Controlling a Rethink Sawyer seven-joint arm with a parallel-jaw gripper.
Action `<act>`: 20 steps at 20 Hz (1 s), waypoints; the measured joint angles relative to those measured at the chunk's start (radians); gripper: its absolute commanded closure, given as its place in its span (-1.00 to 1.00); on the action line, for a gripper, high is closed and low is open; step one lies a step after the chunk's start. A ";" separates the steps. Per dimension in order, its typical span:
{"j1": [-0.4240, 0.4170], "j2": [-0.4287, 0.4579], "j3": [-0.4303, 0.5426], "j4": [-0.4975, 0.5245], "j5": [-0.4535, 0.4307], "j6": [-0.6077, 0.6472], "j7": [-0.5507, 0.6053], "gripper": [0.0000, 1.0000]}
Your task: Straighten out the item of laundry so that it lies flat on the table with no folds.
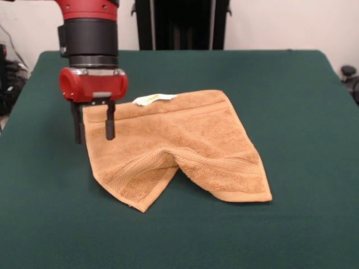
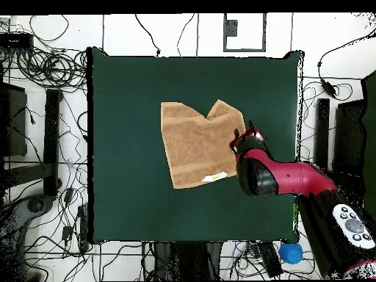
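The towel (image 1: 179, 148) lies mid-table (image 1: 303, 101) on dark green cloth — near edge buckled, white tag (image 1: 152, 99) at the far edge. The gripper (image 1: 93, 128) hangs at its corner, fingers spread, gripping nothing. Cables (image 2: 44, 66) litter the floor around.

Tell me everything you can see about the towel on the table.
The towel is tan-orange terry cloth with woven border bands and a small white tag at its far edge. It lies on the green table, not flat: the near edge is folded, leaving a notch between two corners. The open gripper straddles its corner.
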 measured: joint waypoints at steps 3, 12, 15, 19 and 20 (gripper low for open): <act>0.017 0.000 0.000 0.011 0.029 0.000 0.000 -1.00; 0.007 0.012 0.029 0.012 0.110 0.014 0.000 -1.00; 0.013 0.019 0.029 0.012 0.126 0.014 0.000 -1.00; 0.049 0.023 0.014 0.012 0.163 0.014 0.000 -1.00; 0.054 0.022 0.010 0.012 0.170 0.014 0.000 -1.00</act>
